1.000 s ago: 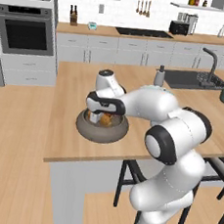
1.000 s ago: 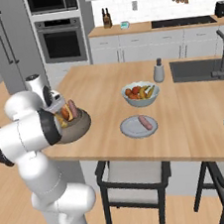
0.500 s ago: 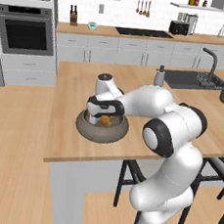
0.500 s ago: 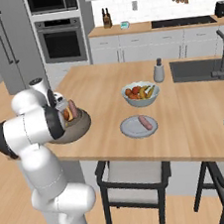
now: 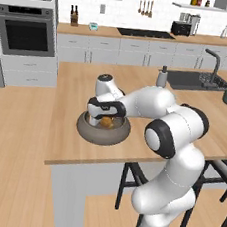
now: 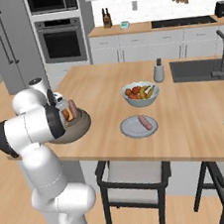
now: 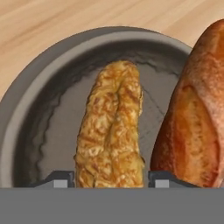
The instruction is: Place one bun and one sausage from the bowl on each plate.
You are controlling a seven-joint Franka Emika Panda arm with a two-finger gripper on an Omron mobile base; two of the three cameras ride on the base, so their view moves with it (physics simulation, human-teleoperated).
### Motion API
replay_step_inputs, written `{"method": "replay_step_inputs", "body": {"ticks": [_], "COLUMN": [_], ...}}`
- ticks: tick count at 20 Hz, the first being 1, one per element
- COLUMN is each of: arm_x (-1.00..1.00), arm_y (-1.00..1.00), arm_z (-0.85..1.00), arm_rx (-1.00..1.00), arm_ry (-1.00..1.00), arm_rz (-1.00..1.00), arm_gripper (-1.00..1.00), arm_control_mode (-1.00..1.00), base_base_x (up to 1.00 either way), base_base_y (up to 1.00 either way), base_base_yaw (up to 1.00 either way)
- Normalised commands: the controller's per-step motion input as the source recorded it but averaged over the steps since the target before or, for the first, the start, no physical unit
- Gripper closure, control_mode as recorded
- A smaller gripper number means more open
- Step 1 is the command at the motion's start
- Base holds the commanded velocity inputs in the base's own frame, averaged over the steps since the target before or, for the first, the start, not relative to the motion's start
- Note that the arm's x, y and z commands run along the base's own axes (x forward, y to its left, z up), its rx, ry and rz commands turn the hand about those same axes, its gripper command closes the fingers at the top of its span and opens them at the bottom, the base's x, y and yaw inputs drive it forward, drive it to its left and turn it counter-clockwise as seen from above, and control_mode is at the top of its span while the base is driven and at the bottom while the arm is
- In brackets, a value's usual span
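Gripper [image 7: 112, 181] low inside the bowl [image 7: 39, 94], which sits near the front left corner of the worktop [image 6: 106, 92]. Fingers wide apart, one tip either side of the golden-tan bun [image 7: 111, 131], nothing clamped yet. Orange bun [image 7: 197, 113] close alongside, a small gap between it and the tan one low down. One sausage [image 6: 73, 109] also in the bowl; the other sausage [image 6: 145, 122] already on the nearer plate [image 6: 129, 129], mid-worktop by the front edge.

Step in hand, judged: grasp tan bun. Close across its narrow width, centred; keep the far fingertip clear of the orange bun. Lift straight up over the thick rim before carrying to the plate.
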Motion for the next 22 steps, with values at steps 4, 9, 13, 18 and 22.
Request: {"method": "replay_step_inputs", "body": {"ticks": [4,9,13,18,22], "arm_x": [0.0,0.0,-0.46,-0.59,-0.37], "arm_y": [0.0,0.0,-0.02,-0.15,-0.79], "arm_z": [0.0,0.13,0.91,0.87,0.25], "arm_rx": [0.0,0.0,0.0,0.0,0.0], "arm_ry": [0.02,0.05,0.0,0.0,0.0], "arm_rz": [-0.01,-0.02,0.0,0.0,-0.06], "arm_gripper": [1.0,1.0,1.0,1.0,1.0], "arm_control_mode": [-1.0,-1.0,-1.0,-1.0,-1.0], "base_base_x": [0.0,0.0,0.0,0.0,0.0], "base_base_y": [0.0,0.0,0.0,0.0,0.0], "base_base_yaw": [0.0,0.0,0.0,0.0,0.0]}}
